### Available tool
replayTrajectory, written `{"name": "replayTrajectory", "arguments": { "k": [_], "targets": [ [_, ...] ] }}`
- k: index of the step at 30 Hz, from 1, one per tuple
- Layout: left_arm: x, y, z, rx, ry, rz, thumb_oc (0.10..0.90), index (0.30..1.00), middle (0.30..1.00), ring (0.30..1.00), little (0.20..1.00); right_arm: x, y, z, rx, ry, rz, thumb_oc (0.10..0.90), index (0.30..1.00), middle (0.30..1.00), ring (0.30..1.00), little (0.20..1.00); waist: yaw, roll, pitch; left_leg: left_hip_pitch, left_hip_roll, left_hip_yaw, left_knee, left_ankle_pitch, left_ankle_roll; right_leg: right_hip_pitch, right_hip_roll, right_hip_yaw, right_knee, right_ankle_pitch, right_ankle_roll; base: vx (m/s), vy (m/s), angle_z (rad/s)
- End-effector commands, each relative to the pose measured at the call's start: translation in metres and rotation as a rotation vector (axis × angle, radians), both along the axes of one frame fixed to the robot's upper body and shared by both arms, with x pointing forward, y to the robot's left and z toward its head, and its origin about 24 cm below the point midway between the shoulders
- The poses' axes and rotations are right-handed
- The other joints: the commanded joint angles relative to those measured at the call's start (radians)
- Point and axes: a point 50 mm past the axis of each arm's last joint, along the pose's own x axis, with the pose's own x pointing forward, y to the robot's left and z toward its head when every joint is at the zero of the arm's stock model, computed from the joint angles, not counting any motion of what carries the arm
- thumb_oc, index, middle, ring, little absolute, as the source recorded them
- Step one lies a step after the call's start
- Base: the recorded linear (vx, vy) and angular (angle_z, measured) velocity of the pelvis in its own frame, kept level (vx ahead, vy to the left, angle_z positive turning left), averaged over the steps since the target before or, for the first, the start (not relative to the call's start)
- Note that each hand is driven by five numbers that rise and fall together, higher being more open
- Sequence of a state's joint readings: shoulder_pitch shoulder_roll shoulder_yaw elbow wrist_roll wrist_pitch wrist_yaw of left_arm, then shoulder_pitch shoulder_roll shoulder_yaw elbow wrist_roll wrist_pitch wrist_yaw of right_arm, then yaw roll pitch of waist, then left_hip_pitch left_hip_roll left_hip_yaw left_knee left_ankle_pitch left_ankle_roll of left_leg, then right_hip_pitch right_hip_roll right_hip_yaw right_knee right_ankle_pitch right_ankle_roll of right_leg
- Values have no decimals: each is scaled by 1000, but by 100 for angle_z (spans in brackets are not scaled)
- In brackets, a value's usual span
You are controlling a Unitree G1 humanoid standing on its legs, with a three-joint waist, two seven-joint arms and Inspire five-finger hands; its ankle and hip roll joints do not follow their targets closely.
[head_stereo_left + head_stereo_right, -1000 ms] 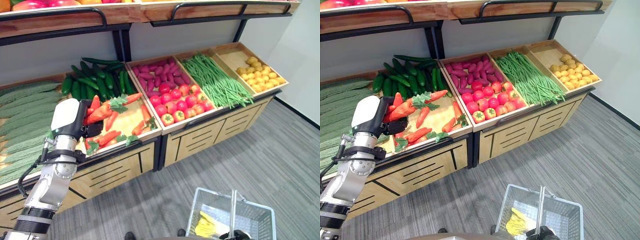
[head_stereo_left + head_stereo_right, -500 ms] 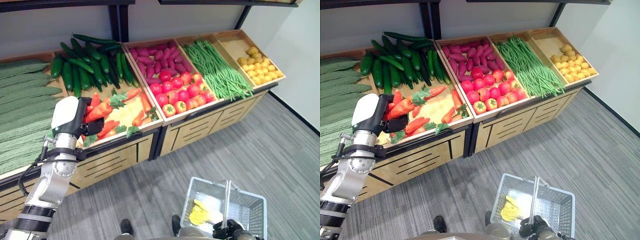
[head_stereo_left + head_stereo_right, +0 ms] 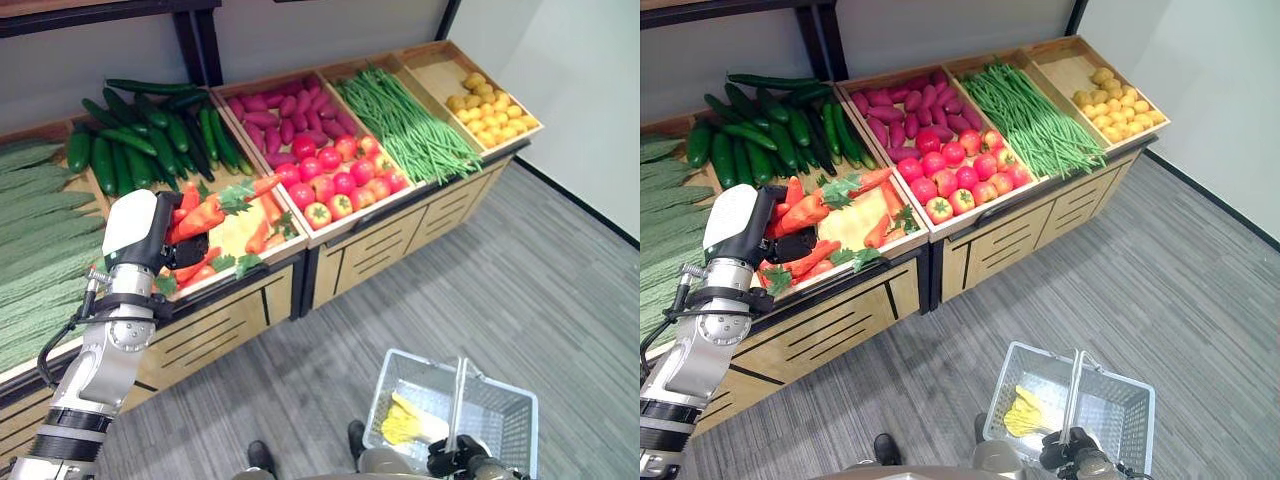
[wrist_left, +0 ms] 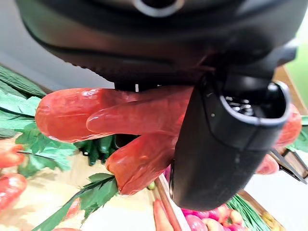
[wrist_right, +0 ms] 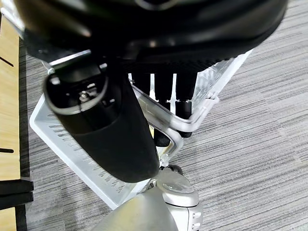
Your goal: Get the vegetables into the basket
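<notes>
Wooden produce bins (image 3: 300,235) line the wall above grey floor. At left, the left hand (image 3: 160,238) grips a bunch of carrots (image 3: 205,215) over the carrot bin. Lower right, the right hand (image 3: 1068,449) clasps the plastic basket's (image 3: 500,420) handle (image 3: 458,400).

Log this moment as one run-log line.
left hand: shut on carrots | right hand: shut on basket handle | basket: yellow item inside

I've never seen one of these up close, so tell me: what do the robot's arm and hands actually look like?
The left arm is silver-grey metal built in rounded segments, with dark bands at the joints. A smooth white cover sits over the back of the left hand, whose fingers are dark. In its own wrist view the thumb is a thick, glossy black shell. The right hand is dark too, with slim black fingers.
</notes>
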State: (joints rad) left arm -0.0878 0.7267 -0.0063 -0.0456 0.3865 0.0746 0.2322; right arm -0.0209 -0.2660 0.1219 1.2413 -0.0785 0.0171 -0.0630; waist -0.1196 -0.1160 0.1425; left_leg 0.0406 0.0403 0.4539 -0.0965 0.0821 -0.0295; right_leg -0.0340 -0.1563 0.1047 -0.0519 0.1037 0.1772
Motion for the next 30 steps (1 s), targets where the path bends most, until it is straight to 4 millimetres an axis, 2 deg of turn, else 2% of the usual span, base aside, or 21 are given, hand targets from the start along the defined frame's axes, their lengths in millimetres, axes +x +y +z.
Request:
{"name": "replayTrajectory", "arguments": {
  "k": [1, 2, 4, 5, 6, 9, 10, 11, 12, 14, 18, 21, 23, 25, 28, 29, 30],
  "targets": [
    [12, -31, 81, 7, -370, -149, 400, 300, 300, 300, 300, -13, -26, 5, -92, 64, 34, 400, 300, 300, 300, 300, -23, 72, 8, 54, -25, 4, 54, -134, 3, -70, -6, 25, 100, 39, 69, -103, 32, -28],
    [12, -32, 82, 4, -377, -155, 400, 300, 300, 300, 300, -9, -27, 6, -98, 51, 37, 400, 300, 300, 300, 300, -33, 75, 18, 52, -20, 26, 55, -141, 1, -77, -8, 26, 93, 42, 78, -141, -20, -37],
    [12, -32, 87, 19, -396, -158, 400, 300, 300, 300, 300, 1, -25, 8, -101, 10, 39, 400, 300, 300, 300, 300, -39, 73, 30, 35, 6, 94, 60, -136, -13, -109, -17, 12, 73, 92, 85, -116, -83, -49],
    [12, -32, 87, 19, -397, -157, 400, 300, 300, 300, 300, 2, -25, 8, -100, 10, 39, 400, 300, 300, 300, 300, -38, 73, 29, 34, 7, 96, 61, -136, -14, -110, -16, 13, 71, 95, 85, -59, -119, -77],
    [12, -32, 89, 21, -405, -160, 400, 300, 300, 300, 300, 5, -24, 9, -100, -3, 42, 400, 300, 300, 300, 300, -37, 70, 35, 31, 23, 124, 67, -130, -24, -129, -34, -36, 80, 120, 85, -68, -98, -78],
    [10, -26, 94, 36, -425, -135, 400, 300, 300, 300, 300, 13, -23, 11, -110, -28, 54, 400, 300, 300, 300, 300, -12, 76, 44, 20, 74, 182, 95, -124, -39, -156, -125, -293, 123, 117, 71, -75, -87, -95],
    [8, -24, 93, 35, -425, -125, 400, 300, 300, 300, 300, 15, -22, 11, -111, -35, 53, 400, 300, 300, 300, 300, -1, 80, 40, 32, 87, 188, 95, -141, -49, -153, -155, -346, 127, 108, 79, 55, -110, -125],
    [6, -19, 93, 42, -421, -105, 400, 300, 300, 300, 300, 16, -19, 10, -108, -31, 72, 400, 300, 300, 300, 300, 3, 73, 43, 39, 111, 222, 115, -138, -61, -148, -195, -404, 123, 129, 79, 82, -79, -74],
    [6, -19, 92, 44, -421, -103, 400, 300, 300, 300, 300, 16, -18, 10, -107, -30, 75, 400, 300, 300, 300, 300, 3, 71, 43, 39, 111, 224, 117, -139, -62, -146, -195, -403, 119, 132, 78, 17, -123, -48],
    [1, -8, 87, 49, -406, -51, 400, 300, 300, 300, 300, 16, -12, 8, -100, -16, 113, 400, 300, 300, 300, 300, 26, 54, 46, 48, 135, 278, 134, -122, -74, -137, -249, -488, 98, 181, 84, -35, -117, -59],
    [-5, 1, 79, 50, -376, -14, 400, 300, 300, 300, 300, 16, -10, 8, -100, -3, 146, 400, 300, 300, 300, 300, 35, 46, 49, 60, 152, 315, 132, -98, -91, -138, -261, -519, 84, 211, 85, -9, -98, -93],
    [-5, 1, 73, 41, -358, -6, 400, 300, 300, 300, 300, 12, -13, 7, -109, 10, 152, 400, 300, 300, 300, 300, 32, 48, 44, 62, 154, 306, 135, -93, -103, -125, -248, -501, 66, 182, 84, 60, -108, -66],
    [-3, -3, 70, 20, -348, -21, 400, 300, 300, 300, 300, 12, -17, 9, -116, 5, 140, 400, 300, 300, 300, 300, 17, 67, 47, 67, 158, 300, 139, -91, -112, -123, -239, -491, 68, 161, 80, 111, -135, -44],
    [1, -9, 64, -20, -333, -39, 400, 300, 300, 300, 300, 12, -26, 12, -133, 0, 125, 400, 300, 300, 300, 300, -8, 114, 53, 76, 181, 288, 143, -79, -129, -122, -215, -478, 103, 98, 64, 117, -172, -5],
    [3, -11, 64, -40, -337, -46, 400, 300, 300, 300, 300, 13, -31, 14, -144, -3, 112, 400, 300, 300, 300, 300, -18, 136, 54, 81, 194, 283, 130, -64, -140, -126, -194, -470, 134, 60, 49, 73, -140, 6],
    [4, -15, 65, -56, -343, -58, 400, 300, 300, 300, 300, 13, -34, 15, -154, -6, 104, 400, 300, 300, 300, 300, -27, 153, 54, 85, 203, 280, 119, -50, -148, -132, -180, -468, 152, 36, 42, 52, -87, 3],
    [5, -15, 65, -57, -344, -58, 400, 300, 300, 300, 300, 13, -35, 16, -155, -7, 103, 400, 300, 300, 300, 300, -28, 156, 55, 85, 204, 279, 118, -48, -150, -133, -179, -469, 155, 33, 41, 91, -159, 2]
  ]
}}
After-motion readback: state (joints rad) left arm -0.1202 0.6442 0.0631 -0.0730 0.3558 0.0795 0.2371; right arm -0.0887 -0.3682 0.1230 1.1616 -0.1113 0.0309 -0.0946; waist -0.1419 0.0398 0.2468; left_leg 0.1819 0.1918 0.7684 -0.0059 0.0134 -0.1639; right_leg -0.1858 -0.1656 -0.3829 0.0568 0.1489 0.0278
